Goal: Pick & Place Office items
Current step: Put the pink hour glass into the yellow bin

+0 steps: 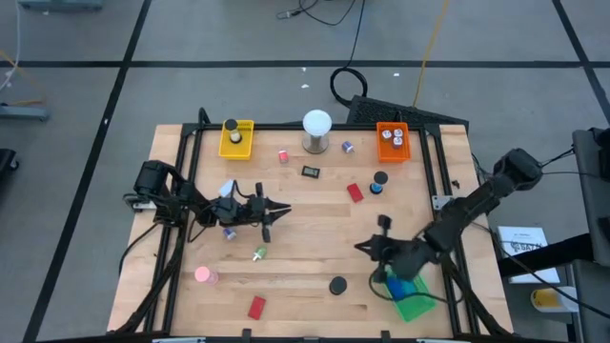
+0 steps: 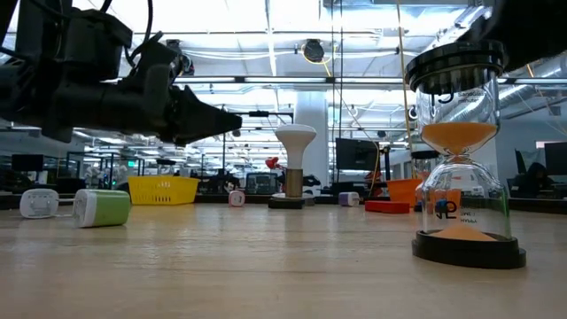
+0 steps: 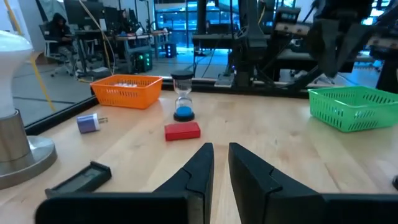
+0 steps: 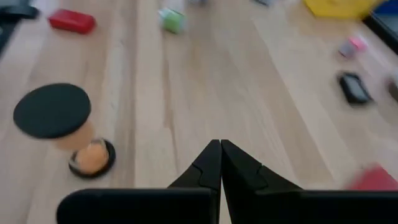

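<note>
The right gripper point(image 4: 220, 163) is pressed together on nothing, just beside the green tray point(image 1: 412, 297); ahead and to one side stands the orange-sand hourglass point(image 4: 62, 127), probably light, rigid, fragile and tippy, best pinched across its black cap; its small mark is unreadable; the left gripper point(image 3: 219, 163) hovers almost closed, empty, a red block point(image 3: 182, 130) ahead

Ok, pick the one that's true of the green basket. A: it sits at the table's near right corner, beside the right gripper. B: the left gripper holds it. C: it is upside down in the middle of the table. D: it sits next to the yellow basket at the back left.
A: the high view shows the green basket at the near right corner, close by the shut right gripper.
</note>
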`<state>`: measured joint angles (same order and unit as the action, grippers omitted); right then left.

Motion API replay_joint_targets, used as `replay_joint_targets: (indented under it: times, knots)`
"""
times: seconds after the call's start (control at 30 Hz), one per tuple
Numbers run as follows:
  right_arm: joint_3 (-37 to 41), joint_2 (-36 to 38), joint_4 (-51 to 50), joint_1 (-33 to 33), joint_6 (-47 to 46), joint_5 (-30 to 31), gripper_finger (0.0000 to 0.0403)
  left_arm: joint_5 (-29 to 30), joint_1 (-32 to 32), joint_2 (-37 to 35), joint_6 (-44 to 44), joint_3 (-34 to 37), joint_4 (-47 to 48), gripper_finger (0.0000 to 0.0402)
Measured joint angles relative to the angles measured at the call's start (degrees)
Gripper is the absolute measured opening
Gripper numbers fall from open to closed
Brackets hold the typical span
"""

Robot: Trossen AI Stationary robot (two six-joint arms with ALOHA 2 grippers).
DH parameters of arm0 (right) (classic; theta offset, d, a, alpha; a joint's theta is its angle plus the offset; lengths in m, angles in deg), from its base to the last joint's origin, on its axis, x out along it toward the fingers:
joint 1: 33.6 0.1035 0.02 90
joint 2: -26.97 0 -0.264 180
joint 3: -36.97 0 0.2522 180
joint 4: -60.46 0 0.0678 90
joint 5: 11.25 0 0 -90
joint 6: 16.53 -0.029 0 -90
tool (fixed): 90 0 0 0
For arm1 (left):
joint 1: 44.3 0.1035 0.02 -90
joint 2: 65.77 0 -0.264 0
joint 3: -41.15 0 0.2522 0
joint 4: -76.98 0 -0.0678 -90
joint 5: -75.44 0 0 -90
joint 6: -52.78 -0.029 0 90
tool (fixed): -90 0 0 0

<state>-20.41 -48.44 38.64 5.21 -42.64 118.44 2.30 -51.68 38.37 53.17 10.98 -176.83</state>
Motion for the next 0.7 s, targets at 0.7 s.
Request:
replay_joint_targets:
  times: [0.7]
  knots:
    - [7.61, 4.72, 35.29, -21.35, 34.83, -11.27, 0.0002, 0.24, -0.95, -21.43, 0.13, -3.74, 25.25, 0.0006]
